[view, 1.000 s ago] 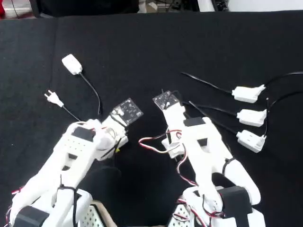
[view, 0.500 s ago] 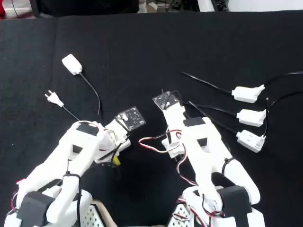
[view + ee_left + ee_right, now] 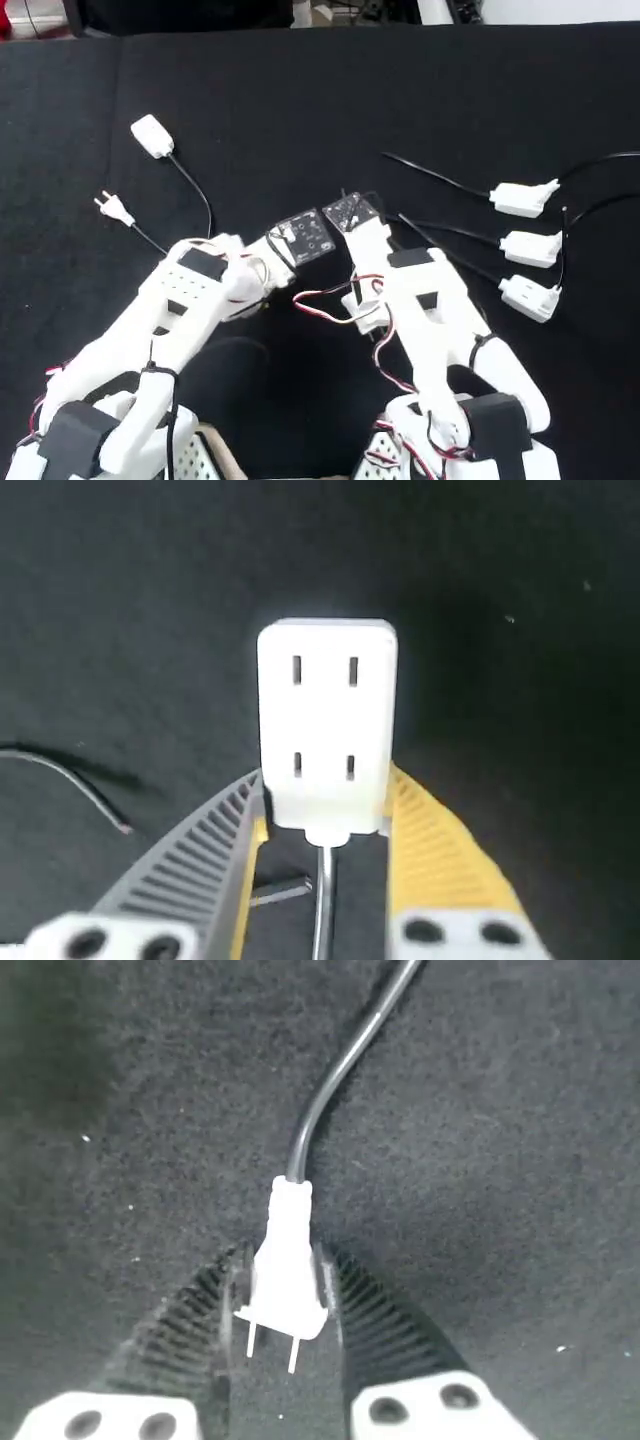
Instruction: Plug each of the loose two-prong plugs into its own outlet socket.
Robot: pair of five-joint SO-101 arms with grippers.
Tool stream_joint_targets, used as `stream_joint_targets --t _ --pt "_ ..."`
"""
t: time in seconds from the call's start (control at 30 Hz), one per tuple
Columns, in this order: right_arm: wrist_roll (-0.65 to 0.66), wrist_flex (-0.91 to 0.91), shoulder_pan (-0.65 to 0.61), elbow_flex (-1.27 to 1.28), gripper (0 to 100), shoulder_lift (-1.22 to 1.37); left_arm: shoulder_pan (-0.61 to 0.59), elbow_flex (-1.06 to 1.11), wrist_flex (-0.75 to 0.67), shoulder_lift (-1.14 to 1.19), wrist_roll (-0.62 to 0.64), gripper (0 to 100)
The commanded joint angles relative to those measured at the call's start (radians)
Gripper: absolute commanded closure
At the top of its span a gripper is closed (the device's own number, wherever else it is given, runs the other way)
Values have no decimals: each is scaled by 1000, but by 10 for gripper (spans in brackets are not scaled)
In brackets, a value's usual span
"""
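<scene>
White plastic socket block [image 3: 326, 710], with two pairs of slots on its face, was gripped at its cord end by the left gripper [image 3: 325, 780]. A grey finger [image 3: 200, 860] pressed one side and a yellow finger [image 3: 435, 850] the other, closed to the block's width. Its cord [image 3: 322, 910] ran back between them.

White two-prong plug [image 3: 287, 1235] was pinched in the right gripper [image 3: 283, 1260], whose black ribbed fingers [image 3: 190, 1330] were narrowed onto its flat sides. The prongs [image 3: 292, 1355] pointed back toward the wrist, and a black cable [image 3: 340, 1070] led away over the cloth.

Both held items were near the middle of the table. The left arm [image 3: 190, 300] had its wrist just left of that of the right arm [image 3: 430, 300], the two almost touching. Markings on the wrist boards were too small to read.

Loose plug [image 3: 113, 207] lay at the left on its cable. Loose socket [image 3: 152, 136] lay farther back at the left, also on a cable.

Three white sockets lay at the right in a near-to-far row: far socket [image 3: 520, 199], middle socket [image 3: 531, 247], near socket [image 3: 528, 296]. Black cables ran from each.

Black cloth [image 3: 300, 100] covered the table.
</scene>
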Motion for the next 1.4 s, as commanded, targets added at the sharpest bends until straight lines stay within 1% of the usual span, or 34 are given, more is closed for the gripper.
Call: stream_joint_targets --t 0.0,0.07,0.13,0.23,0.3,0.33,0.43,0.53,0.63,0.7,0.9,1.0,1.17,1.3,1.37 --pt "2 -11 15 8 984 10 12 -41 -31 23 -57 945" --pt "2 -11 15 8 984 10 13 -47 -12 60 -78 942" --pt "3 -11 15 8 984 10 7 -67 5 94 -78 903" --pt "8 -11 15 8 984 10 5 -94 74 120 -75 762" --pt "9 -11 14 7 984 10 5 -97 91 114 -52 668" --pt "9 -11 14 5 984 10 4 -96 89 101 -26 653" --pt "9 -2 21 -21 961 10 -24 -96 92 31 28 656" --pt "5 17 29 -30 851 10 -42 -87 103 -72 75 655" --pt "5 80 28 -62 743 10 -45 -82 170 -184 80 647" --pt "2 126 26 -91 713 10 -54 -81 210 -267 103 646" --pt "2 313 28 -236 747 10 -139 -79 324 -499 233 646" --pt "8 422 29 -321 777 10 -197 -30 387 -614 253 646" --pt "9 543 26 -440 848 16 -302 191 399 -842 256 646" --pt "3 545 26 -432 872 19 -435 349 405 -1054 256 646" --pt "2 540 28 -404 871 19 -481 423 407 -1154 256 646"
